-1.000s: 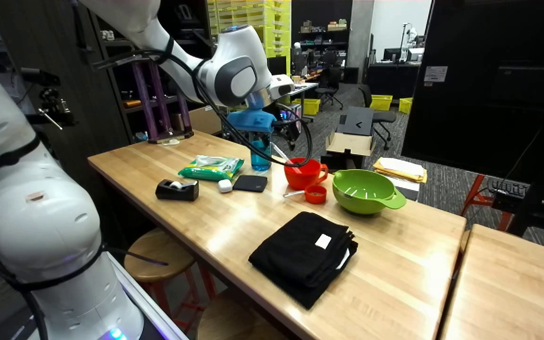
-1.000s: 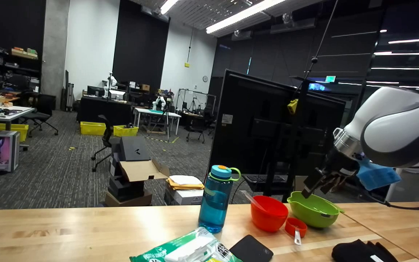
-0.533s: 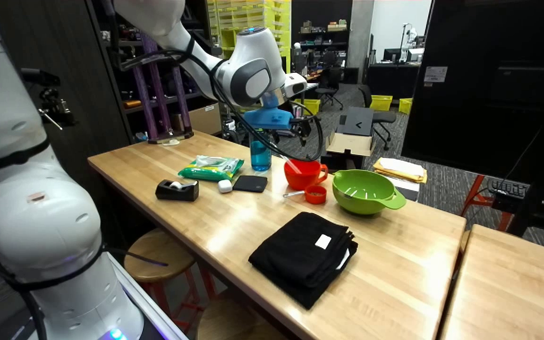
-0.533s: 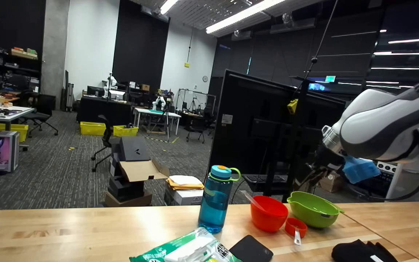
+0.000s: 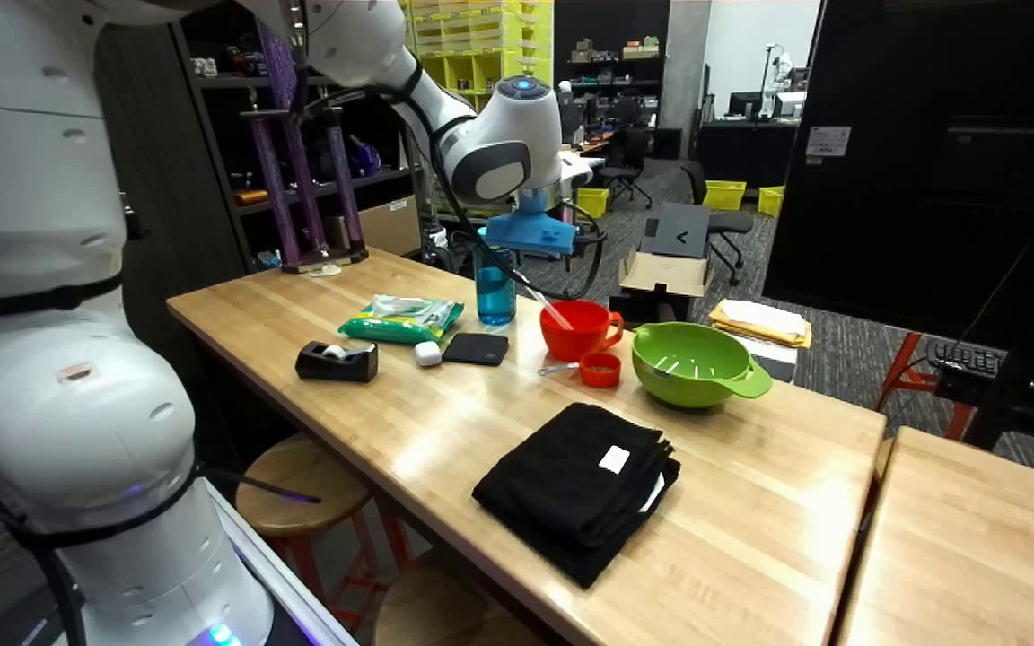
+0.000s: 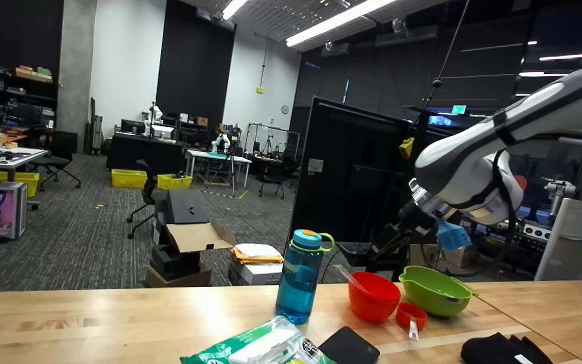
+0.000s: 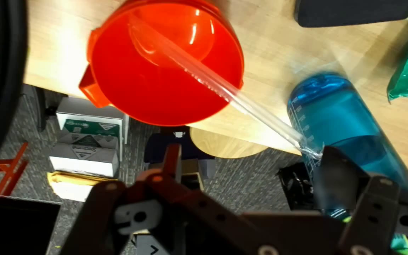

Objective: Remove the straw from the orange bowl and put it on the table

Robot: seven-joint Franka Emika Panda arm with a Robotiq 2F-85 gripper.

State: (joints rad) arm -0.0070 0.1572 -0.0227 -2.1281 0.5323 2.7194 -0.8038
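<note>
hanging higher than the table (image 7: 267,42), my gripper (image 7: 253,156) has its fingers (image 7: 336,177) parted wide. below it, the transparent straw (image 7: 225,90) leans in the orange bowl (image 7: 147,95) on that table, lower end inside, upper end reaching past the rim toward one of my fingertips; whether the two touch i cannot tell. behind that fingertip, in the wrist view, appears a blue bottle (image 7: 349,109). in both exterior views a green bowl (image 6: 435,302) stands farther from my gripper than the orange bowl.

Ceiling lights (image 6: 341,21) glow white; glare patches the bench (image 5: 445,431). In the wrist view, the tool (image 7: 252,157) looks dark and blurred.
</note>
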